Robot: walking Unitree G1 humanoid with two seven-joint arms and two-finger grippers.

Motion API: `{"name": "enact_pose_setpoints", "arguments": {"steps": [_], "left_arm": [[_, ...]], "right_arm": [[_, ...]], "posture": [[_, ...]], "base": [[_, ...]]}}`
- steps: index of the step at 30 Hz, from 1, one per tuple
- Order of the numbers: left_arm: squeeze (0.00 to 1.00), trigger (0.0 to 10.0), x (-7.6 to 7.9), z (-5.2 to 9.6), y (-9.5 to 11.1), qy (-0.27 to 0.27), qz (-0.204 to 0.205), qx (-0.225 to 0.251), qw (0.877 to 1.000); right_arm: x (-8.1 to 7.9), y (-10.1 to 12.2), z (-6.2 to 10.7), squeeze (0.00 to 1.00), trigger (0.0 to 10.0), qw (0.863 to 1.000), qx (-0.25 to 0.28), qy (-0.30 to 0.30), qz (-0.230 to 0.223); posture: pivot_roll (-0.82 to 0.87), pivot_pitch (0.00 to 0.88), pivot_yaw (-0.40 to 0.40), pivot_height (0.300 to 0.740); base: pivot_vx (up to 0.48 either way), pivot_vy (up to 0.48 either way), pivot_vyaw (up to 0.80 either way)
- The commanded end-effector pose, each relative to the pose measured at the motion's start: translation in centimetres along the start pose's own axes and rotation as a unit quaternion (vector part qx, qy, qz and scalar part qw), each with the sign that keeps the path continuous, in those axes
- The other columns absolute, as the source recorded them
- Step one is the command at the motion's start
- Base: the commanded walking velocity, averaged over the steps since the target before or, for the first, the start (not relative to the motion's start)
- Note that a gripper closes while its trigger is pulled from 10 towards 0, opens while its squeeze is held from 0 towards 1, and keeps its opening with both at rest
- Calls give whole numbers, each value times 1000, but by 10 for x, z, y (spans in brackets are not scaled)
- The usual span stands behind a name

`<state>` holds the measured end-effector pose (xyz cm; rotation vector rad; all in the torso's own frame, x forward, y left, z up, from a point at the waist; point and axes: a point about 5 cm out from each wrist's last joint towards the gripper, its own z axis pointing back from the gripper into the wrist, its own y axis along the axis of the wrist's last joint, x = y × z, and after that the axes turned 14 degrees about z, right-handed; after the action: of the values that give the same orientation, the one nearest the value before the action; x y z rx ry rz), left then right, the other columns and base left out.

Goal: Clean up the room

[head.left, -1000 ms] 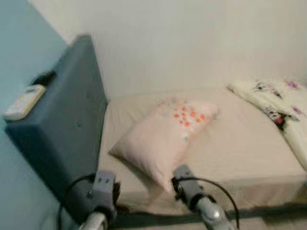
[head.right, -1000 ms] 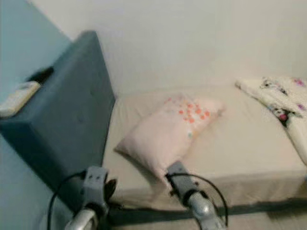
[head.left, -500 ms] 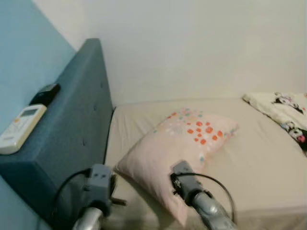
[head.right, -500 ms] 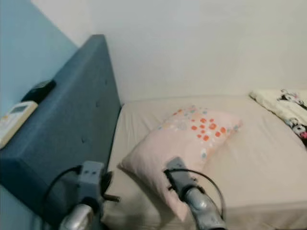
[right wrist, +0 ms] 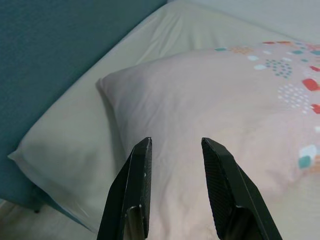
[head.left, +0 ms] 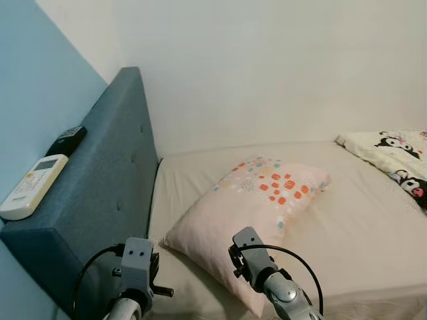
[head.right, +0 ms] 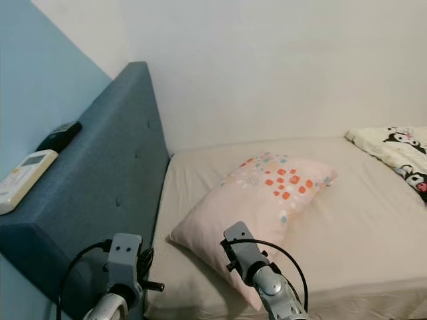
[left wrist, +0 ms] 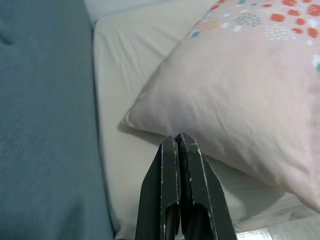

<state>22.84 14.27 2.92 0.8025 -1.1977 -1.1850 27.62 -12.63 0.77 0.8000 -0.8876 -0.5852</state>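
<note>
Pillow point(head.left: 250, 217) — pale pink, with orange, teal and white patches toward its far end — lies diagonally on the bed point(head.left: 347, 233), its near corner toward the bed's front edge and its patterned end pointing away toward the wall point(head.left: 267, 67). It rests flat on the beige sheet, near the headboard point(head.left: 100, 200) but apart from it; a strip of bare sheet runs between them.

Right gripper point(right wrist: 175, 165) hovers over the near part of the pillow, jaws parted with a clear gap, nothing between them. In the right wrist view the fingers point(right wrist: 135, 185) frame the pink fabric; whether the tips touch it is hard to tell from this angle. Left gripper point(left wrist: 178, 145) is beside the pillow's near-left corner, over the sheet between pillow and headboard, jaws pressed together and empty.

Headboard is blue-grey, padded, with button tufts, standing against a light blue wall point(head.left: 33, 100). On its top ledge lie a white remote point(head.left: 32, 187) with a small display and, just behind it, a black remote point(head.left: 65, 140). At the far right of the bed — a cream blanket point(head.left: 393, 157) printed with black-and-white cartoon figures, well apart from the pillow.
</note>
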Motion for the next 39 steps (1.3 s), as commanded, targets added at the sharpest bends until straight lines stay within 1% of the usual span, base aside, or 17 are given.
{"name": "enact_pose_setpoints", "arguments": {"steps": [1,5,14,20,21,23,27,29,36,37,39], "left_arm": [[0,10000,0,0,-2,-8,-12,-8,1000],[0,10000,3,1,-4,-16,-14,-13,1000],[0,10000,2,1,-5,-14,-15,-16,1000],[0,10000,-3,1,-5,0,-12,-18,1000],[0,10000,-4,1,-6,2,-17,-28,999],[0,10000,-4,1,-7,-3,-1,-31,1000],[0,10000,-5,0,-6,-2,-9,-27,1000],[0,10000,-6,0,-4,1,-24,-21,999],[0,10000,-6,0,-6,4,-26,-28,999],[0,10000,-5,1,-6,0,-35,-26,999],[0,10000,-5,1,-6,-1,-38,-26,999]], "right_arm": [[-4,-4,1,0,10000,1000,-11,6,-3],[-4,-5,1,0,10000,1000,-15,9,-6],[-5,-5,1,0,10000,1000,-16,12,-8],[-5,-5,1,0,10000,1000,-18,13,-8],[-5,-6,1,0,10000,1000,-19,14,-8],[-5,-6,1,0,10000,1000,-19,14,-8],[-5,-6,1,0,10000,1000,-20,14,-8],[-5,-6,1,0,10000,1000,-21,15,-7],[-6,-7,1,0,10000,1000,-21,15,-9],[-7,-9,1,0,10000,999,-29,20,-15],[-7,-9,2,0,10000,999,-30,19,-20]], "posture": [[-99,0,11,738],[-100,0,11,738],[-98,0,10,738],[-98,0,9,738],[-98,0,9,738],[-97,0,9,738],[-97,0,10,738],[-97,0,10,738],[-96,0,12,738],[-98,0,16,738],[-98,0,15,738]], "base": [[0,0,0],[0,-317,0],[0,-353,0],[0,0,0],[0,0,0],[0,480,0],[0,480,0],[0,478,0],[0,0,0],[0,0,0],[0,0,-200]]}}
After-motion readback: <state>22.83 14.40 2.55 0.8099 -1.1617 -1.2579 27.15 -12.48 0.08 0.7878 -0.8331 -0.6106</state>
